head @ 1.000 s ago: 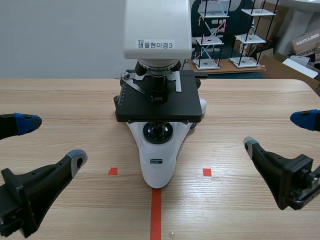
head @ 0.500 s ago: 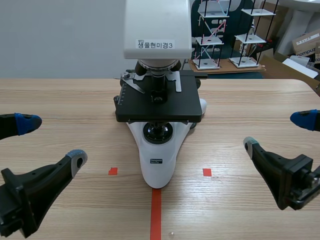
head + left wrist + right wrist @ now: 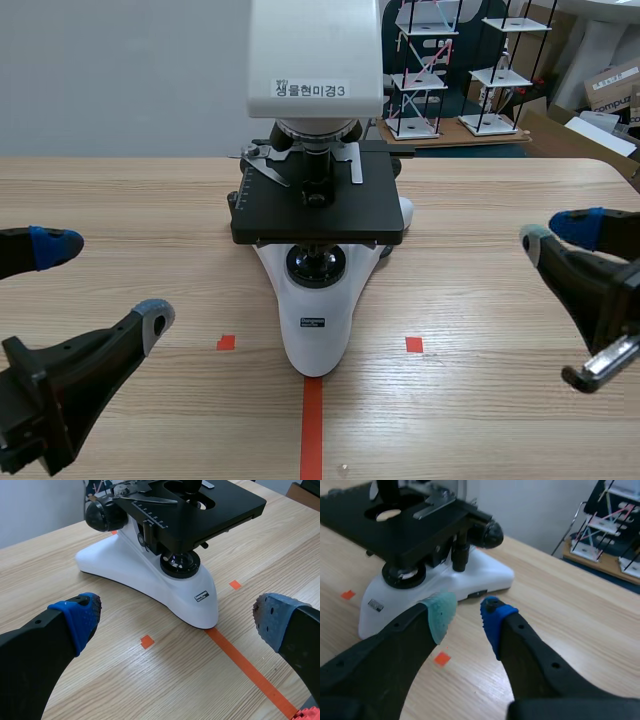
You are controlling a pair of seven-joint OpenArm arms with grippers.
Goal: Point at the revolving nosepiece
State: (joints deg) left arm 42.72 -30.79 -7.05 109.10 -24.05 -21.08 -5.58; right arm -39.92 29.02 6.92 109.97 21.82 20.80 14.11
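A white microscope (image 3: pixel 315 330) with a black stage (image 3: pixel 320 210) stands in the middle of the table. Its revolving nosepiece (image 3: pixel 315 132) sits under the white head, with the objectives pointing down at the stage. My left gripper (image 3: pixel 105 282) is open low at the left, well short of the microscope; in the left wrist view the left gripper (image 3: pixel 176 617) faces the microscope base (image 3: pixel 150 580). My right gripper (image 3: pixel 555 233) hovers at the right, fingers drawn close with a narrow gap and nothing between them. In the right wrist view the right gripper (image 3: pixel 467 615) is beside the base (image 3: pixel 485 577).
Orange-red tape marks (image 3: pixel 312 420) lie on the wooden table in front of the microscope. Wire rack models (image 3: pixel 420 70) and cardboard boxes (image 3: pixel 612 85) stand beyond the table's far right edge. A pale wall (image 3: pixel 120 70) is behind.
The right gripper's fingers have drawn together from wide open to a narrow gap, and its lower finger has risen. The left arm and the microscope have not moved.
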